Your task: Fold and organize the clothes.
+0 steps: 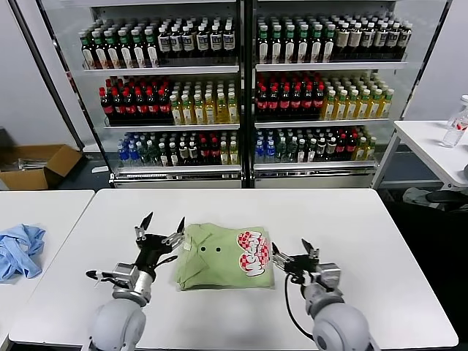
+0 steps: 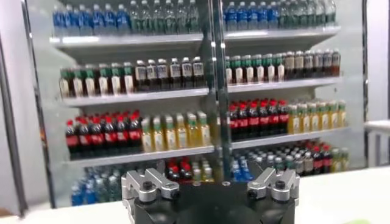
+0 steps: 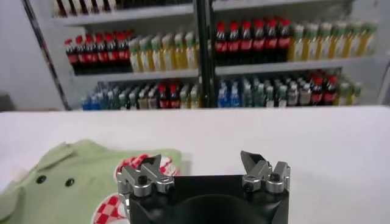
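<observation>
A light green polo shirt (image 1: 219,257) lies folded into a rectangle on the white table (image 1: 365,227), collar to the left, two dark buttons and the red-and-white checkered logo facing up. It also shows in the right wrist view (image 3: 79,173). My left gripper (image 1: 162,228) is open and empty, raised just left of the shirt's collar edge. My right gripper (image 1: 294,254) is open and empty, low over the table just right of the shirt's right edge. In the left wrist view only the gripper base (image 2: 210,195) shows, aimed at the shelves.
A glass-fronted cooler (image 1: 245,88) full of bottles stands behind the table. A blue cloth (image 1: 20,248) lies on a second table at the left. A cardboard box (image 1: 36,164) sits on the floor at the far left. Another table with a bottle (image 1: 456,123) stands at the right.
</observation>
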Controlling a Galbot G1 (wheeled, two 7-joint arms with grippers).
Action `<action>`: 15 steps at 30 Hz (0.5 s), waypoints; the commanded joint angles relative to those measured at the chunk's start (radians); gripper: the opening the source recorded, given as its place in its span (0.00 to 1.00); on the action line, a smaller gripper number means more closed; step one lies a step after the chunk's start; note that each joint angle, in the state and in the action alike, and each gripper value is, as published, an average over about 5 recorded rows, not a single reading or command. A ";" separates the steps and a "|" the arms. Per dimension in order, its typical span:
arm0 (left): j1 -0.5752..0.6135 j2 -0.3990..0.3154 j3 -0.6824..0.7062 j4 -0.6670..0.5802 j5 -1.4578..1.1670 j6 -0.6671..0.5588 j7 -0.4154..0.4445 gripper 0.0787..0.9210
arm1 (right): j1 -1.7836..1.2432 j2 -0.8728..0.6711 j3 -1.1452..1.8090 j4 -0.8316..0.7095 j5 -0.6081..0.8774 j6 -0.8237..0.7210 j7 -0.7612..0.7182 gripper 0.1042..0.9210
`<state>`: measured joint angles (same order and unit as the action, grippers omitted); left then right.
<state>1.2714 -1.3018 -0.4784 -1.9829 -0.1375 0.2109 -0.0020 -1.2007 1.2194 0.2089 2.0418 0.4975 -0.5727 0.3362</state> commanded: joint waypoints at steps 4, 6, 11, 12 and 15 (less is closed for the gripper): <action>0.086 0.040 -0.094 0.010 0.170 -0.101 0.074 0.88 | 0.149 0.039 -0.137 -0.233 0.076 -0.008 0.003 0.88; 0.090 0.040 -0.090 0.009 0.167 -0.099 0.074 0.88 | 0.148 0.044 -0.140 -0.233 0.082 -0.007 -0.002 0.88; 0.088 0.037 -0.087 0.010 0.162 -0.087 0.075 0.88 | 0.145 0.046 -0.127 -0.234 0.122 -0.007 -0.006 0.86; 0.087 0.036 -0.085 0.010 0.162 -0.081 0.074 0.88 | 0.144 0.045 -0.124 -0.235 0.133 -0.007 -0.004 0.84; 0.085 0.031 -0.081 0.011 0.162 -0.067 0.072 0.88 | 0.138 0.045 -0.120 -0.236 0.154 -0.007 0.005 0.75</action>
<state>1.3359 -1.2774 -0.5396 -1.9731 -0.0164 0.1444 0.0546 -1.0933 1.2537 0.1133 1.8611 0.5849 -0.5774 0.3352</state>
